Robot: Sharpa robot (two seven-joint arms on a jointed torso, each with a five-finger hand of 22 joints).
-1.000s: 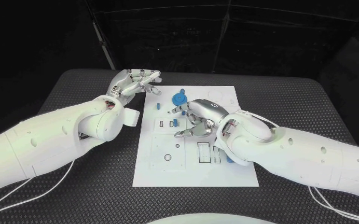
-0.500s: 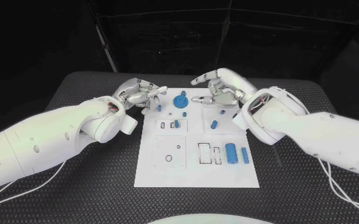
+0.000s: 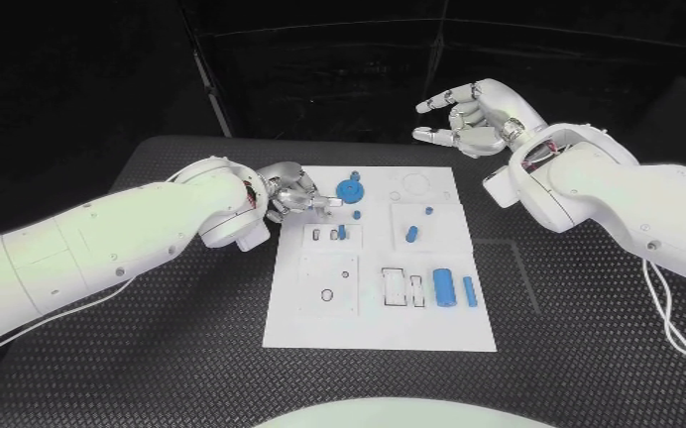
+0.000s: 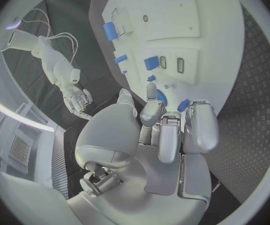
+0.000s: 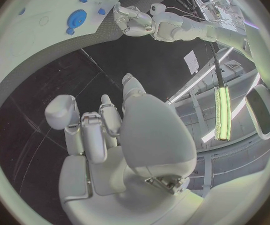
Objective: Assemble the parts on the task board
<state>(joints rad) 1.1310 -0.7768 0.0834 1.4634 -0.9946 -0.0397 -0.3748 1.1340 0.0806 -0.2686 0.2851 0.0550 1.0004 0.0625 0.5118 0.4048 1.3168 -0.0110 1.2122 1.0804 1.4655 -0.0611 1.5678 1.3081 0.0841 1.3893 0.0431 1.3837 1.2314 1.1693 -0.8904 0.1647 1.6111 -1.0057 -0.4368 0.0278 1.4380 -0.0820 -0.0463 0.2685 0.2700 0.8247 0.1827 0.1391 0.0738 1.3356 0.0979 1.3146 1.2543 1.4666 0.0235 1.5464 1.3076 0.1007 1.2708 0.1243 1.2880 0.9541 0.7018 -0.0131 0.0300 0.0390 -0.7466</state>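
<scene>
Since the earlier pictures the right hand (image 3: 479, 116) has lifted off the task board (image 3: 429, 324) and withdrawn well beyond its far edge, where it hangs in the air with fingers apart and holding nothing. Over the same interval the left hand (image 3: 293, 193) has come down from beyond the board's far left corner to the left edge, just beside the round blue part (image 3: 346, 191).

Left hand state: fingers curled in close together. In the left wrist view a small blue part (image 4: 183, 105) sits right at the fingertips (image 4: 151, 91), but whether it is pinched or merely lies beneath them cannot be told.

Judgement: the right hand has cleared the working area and the left appears to be taking the next part; assembly is at an early stage, most pieces lying loose.

Board: flat, matt white plate, rectangular, with outlined recesses, lying mid-desk. Near its right edge, toward the near end, lie two blue cylindrical parts (image 3: 455, 289) side by side; a smaller blue piece (image 3: 411, 234) sits above them toward the centre. The round part looks disc-shaped with a raised hub. The desk (image 3: 158, 349) is black with a fine woven texture.
</scene>
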